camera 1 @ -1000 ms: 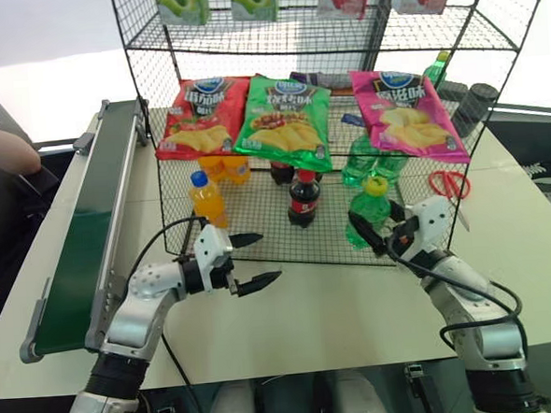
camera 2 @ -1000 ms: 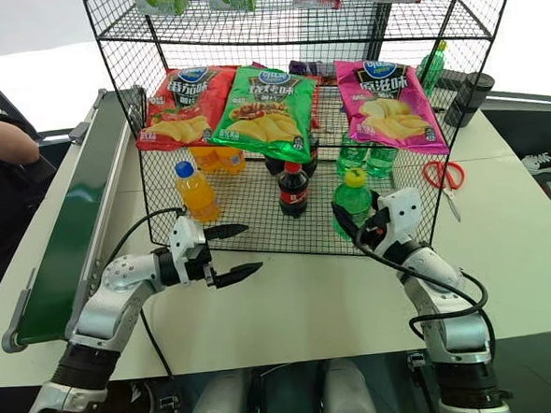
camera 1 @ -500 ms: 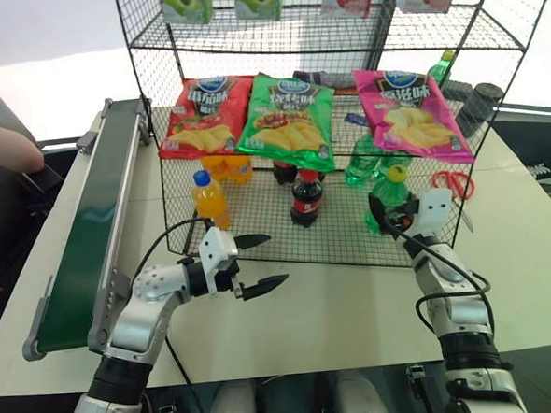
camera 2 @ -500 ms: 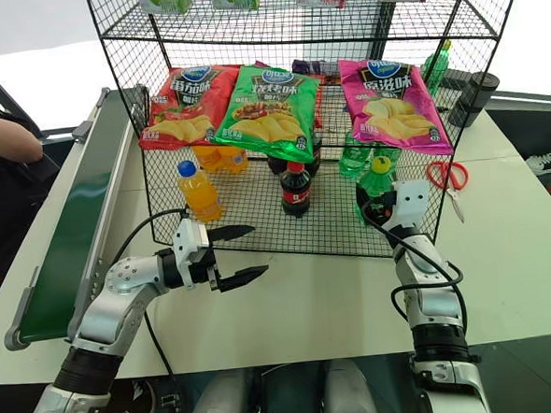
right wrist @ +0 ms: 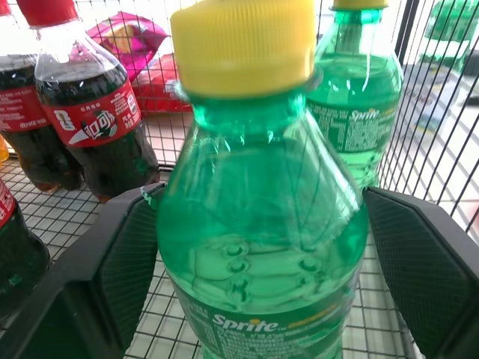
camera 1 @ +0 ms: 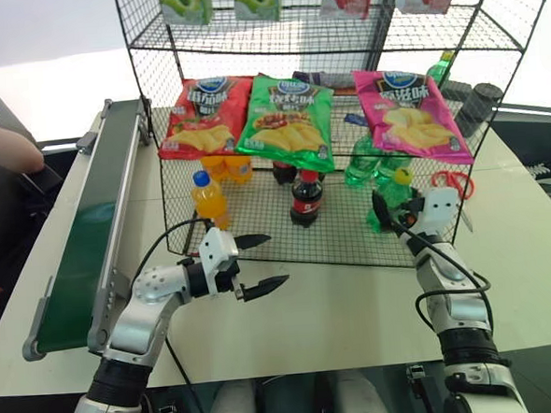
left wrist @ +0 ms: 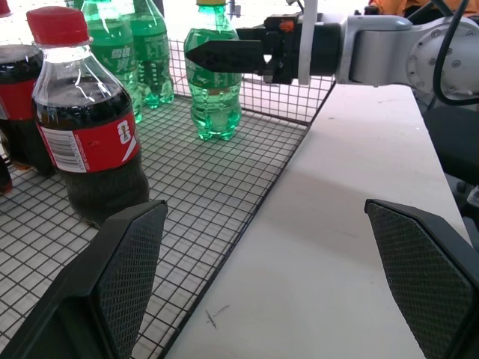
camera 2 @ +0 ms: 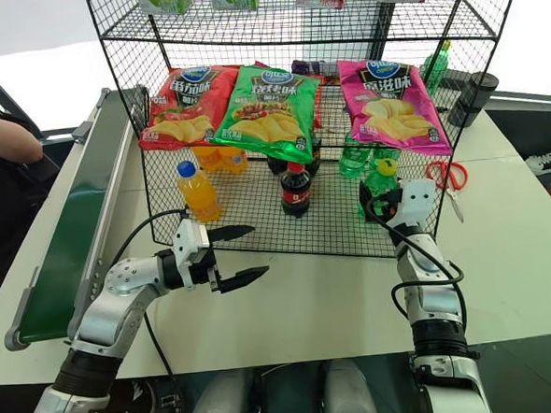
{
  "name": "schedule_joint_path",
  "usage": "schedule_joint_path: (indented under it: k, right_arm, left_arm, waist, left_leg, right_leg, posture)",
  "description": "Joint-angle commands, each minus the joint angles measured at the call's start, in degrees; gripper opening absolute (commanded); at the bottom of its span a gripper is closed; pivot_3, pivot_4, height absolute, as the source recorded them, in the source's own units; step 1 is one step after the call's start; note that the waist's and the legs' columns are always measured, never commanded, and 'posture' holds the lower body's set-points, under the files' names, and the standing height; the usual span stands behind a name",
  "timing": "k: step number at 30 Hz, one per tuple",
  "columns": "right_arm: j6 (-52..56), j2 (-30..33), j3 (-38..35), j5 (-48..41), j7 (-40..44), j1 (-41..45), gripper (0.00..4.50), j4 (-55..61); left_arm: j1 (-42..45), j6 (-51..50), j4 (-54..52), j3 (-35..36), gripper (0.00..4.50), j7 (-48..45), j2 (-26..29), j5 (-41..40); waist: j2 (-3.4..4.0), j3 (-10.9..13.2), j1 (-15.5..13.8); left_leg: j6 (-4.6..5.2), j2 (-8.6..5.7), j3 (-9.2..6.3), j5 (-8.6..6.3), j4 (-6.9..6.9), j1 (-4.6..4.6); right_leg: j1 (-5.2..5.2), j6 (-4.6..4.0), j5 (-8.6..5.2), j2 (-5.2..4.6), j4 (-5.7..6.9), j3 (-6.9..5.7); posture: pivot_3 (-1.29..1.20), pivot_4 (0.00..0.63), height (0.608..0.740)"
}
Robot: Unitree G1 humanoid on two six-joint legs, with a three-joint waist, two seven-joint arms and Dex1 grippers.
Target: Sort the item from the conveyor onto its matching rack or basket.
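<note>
The green soda bottle with a yellow cap [camera 1: 393, 192] stands upright on the mesh floor of the black wire rack's lowest tier [camera 1: 288, 251], at its right end. My right gripper [camera 1: 406, 198] is open, and its fingers [right wrist: 123, 262] flank the bottle on both sides. The left wrist view shows the same bottle [left wrist: 215, 82] with one right finger across its front. My left gripper [camera 1: 271, 259] is open and empty over the white table, just in front of the rack. The dark green conveyor [camera 1: 89, 218] runs along the table's left side, and its belt is bare.
On the lowest tier stand a cola bottle [camera 1: 304, 197], an orange drink bottle [camera 1: 208, 197] and more green bottles [camera 1: 362, 164]. Three chip bags [camera 1: 284, 117] lie on the sloped tier above. Red scissors [camera 1: 454, 184] lie right of the rack. A person's arm [camera 1: 5, 148] is beyond the conveyor.
My right arm carried the green bottle to the right and deeper onto the lowest tier, then its gripper opened and let it go. The left arm has stayed still.
</note>
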State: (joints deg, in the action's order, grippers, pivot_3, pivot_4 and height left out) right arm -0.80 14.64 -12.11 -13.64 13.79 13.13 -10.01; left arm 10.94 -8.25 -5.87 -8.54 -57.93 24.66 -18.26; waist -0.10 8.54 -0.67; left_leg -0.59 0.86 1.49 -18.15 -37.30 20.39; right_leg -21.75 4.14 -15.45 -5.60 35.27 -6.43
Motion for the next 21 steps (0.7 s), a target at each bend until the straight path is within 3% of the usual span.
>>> schedule_joint_path:
  k: [1,8,13,21]
  right_arm:
    - [-0.2,1.0,-0.8,0.6,-0.6,-2.6,4.45,7.0]
    - [4.2,3.4,0.2,0.5,1.8,-14.7,4.45,23.6]
    - [6.6,7.3,0.4,-1.1,7.4,-21.1,4.45,32.1]
    - [8.9,16.0,-9.7,-12.0,20.7,-35.7,4.45,37.3]
  left_arm:
    - [0.6,0.6,-1.7,0.0,4.5,-0.3,0.1,-0.8]
    - [1.3,0.8,-0.4,0.3,4.5,-0.3,-0.1,-0.7]
    - [1.8,0.2,2.1,1.9,4.5,4.4,-0.2,1.8]
    - [-3.0,2.4,5.1,10.0,4.5,6.0,7.2,1.7]
  waist:
    - [0.0,0.0,0.0]
    - [0.04,0.0,-0.1]
    - [0.06,0.0,0.0]
    - [0.02,-0.1,-0.1]
  left_leg:
    - [0.0,0.0,0.0,0.0,0.0,0.0]
    - [0.01,-0.01,-0.01,-0.01,0.0,0.0]
    - [0.03,0.0,-0.02,-0.01,-0.01,-0.05]
    - [0.08,0.01,-0.04,-0.04,-0.01,-0.04]
  right_leg:
    - [0.0,0.0,0.0,0.0,0.0,0.0]
    - [0.01,0.0,0.0,-0.02,-0.01,0.01]
    - [0.03,0.0,0.0,0.02,0.02,0.02]
    - [0.05,0.0,-0.01,0.0,-0.04,0.01]
  posture:
    - [0.0,0.15,0.724]
    - [0.0,0.15,0.724]
    - [0.0,0.15,0.724]
    - [0.0,0.15,0.724]
